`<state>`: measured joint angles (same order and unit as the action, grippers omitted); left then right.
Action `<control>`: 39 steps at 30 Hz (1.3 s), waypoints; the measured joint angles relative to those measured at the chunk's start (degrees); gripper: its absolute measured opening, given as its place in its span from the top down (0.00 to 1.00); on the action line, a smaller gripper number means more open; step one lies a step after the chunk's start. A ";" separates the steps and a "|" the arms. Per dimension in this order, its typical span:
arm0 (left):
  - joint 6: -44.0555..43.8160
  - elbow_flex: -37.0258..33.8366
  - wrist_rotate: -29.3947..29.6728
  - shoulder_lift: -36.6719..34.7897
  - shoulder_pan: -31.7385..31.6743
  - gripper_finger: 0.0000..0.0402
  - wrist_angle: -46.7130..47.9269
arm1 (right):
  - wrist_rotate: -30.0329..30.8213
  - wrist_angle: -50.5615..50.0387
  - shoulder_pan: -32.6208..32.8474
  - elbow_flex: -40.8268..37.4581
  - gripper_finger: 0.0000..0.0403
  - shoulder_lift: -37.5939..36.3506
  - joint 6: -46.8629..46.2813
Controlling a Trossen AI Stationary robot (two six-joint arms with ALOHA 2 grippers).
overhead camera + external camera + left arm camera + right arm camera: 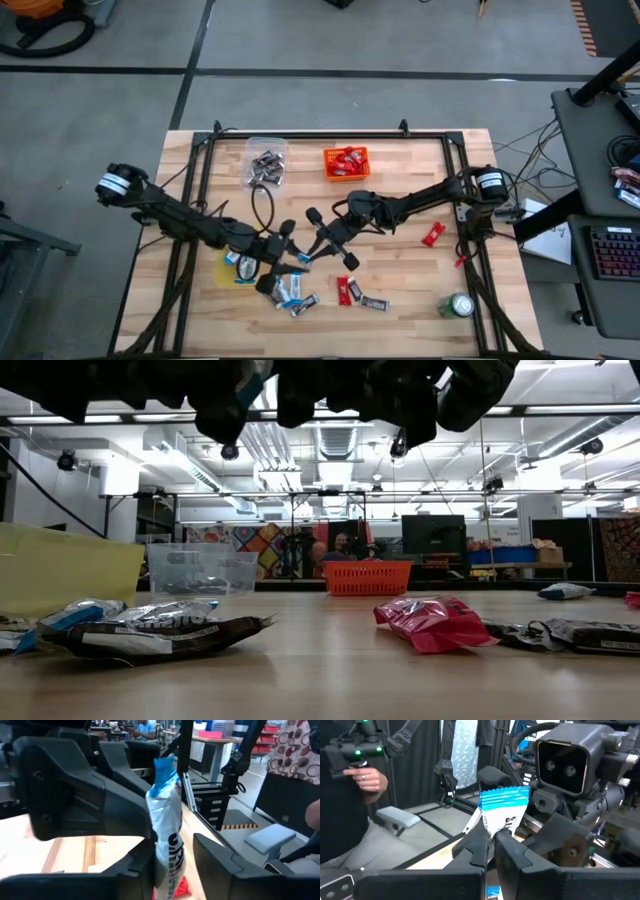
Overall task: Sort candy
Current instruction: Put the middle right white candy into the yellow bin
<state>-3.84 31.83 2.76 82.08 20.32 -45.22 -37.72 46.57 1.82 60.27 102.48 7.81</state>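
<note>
A blue-and-white candy [504, 812] stands upright in the air over the middle of the table, blue crimped end [163, 770] on top. My right gripper [492, 840] is shut on it, reaching in from the table's right. My left gripper [175, 862] comes level from the left and is open, with one finger on either side of the same candy [167, 835]. Loose candy lies on the table below: a blue-and-white heap [290, 290], red bars [347, 290] [432, 234], and dark bars [375, 303]. My right gripper pinches the candy's lower white part [495, 831] between its two fingers, coming level from the table's right. The candy rises upright above the fingertips, lifted clear of the table. My left gripper has one finger [142, 867] close against the wrapper and a gap at the other finger. I cannot tell whether it touches.
At the far side stand a clear bin [266, 160] of dark candy and an orange bin [346, 162] of red candy. A yellow bin [228, 270] sits under my left arm. A green can [459, 305] stands near right. A person's hand [367, 780] shows beyond the table.
</note>
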 joint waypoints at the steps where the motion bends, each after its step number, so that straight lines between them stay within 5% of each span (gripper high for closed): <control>1: -0.53 -0.10 0.34 -0.23 0.03 0.77 0.16 | 0.23 0.00 -0.06 0.00 0.97 -0.02 -0.33; 7: -7.03 0.44 2.44 -3.08 0.12 0.96 7.60 | 0.51 -1.23 -0.69 0.11 0.88 -0.04 -3.49; 12: -13.50 0.71 5.77 -9.09 1.34 0.96 21.12 | 7.39 -7.10 -1.51 0.11 0.73 -1.85 -7.19; 18: -31.34 11.84 12.46 -17.41 5.41 0.96 67.64 | 23.53 -19.94 -1.65 0.11 0.58 -4.94 -8.52; 25: -58.45 21.01 11.17 -13.64 8.13 0.96 115.71 | 25.77 -22.71 -1.47 0.11 0.52 -5.55 -9.39; 29: -57.52 20.40 7.26 -11.26 8.15 0.96 118.28 | 25.76 -23.33 -1.41 0.11 0.52 -5.55 -9.41; 39: -49.82 20.38 8.39 -5.19 8.12 0.89 117.25 | 25.77 -24.80 -1.33 0.09 0.52 -5.73 -10.22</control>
<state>-53.65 52.21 11.15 76.89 28.45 72.02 -11.96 21.77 0.49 60.37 96.74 -2.41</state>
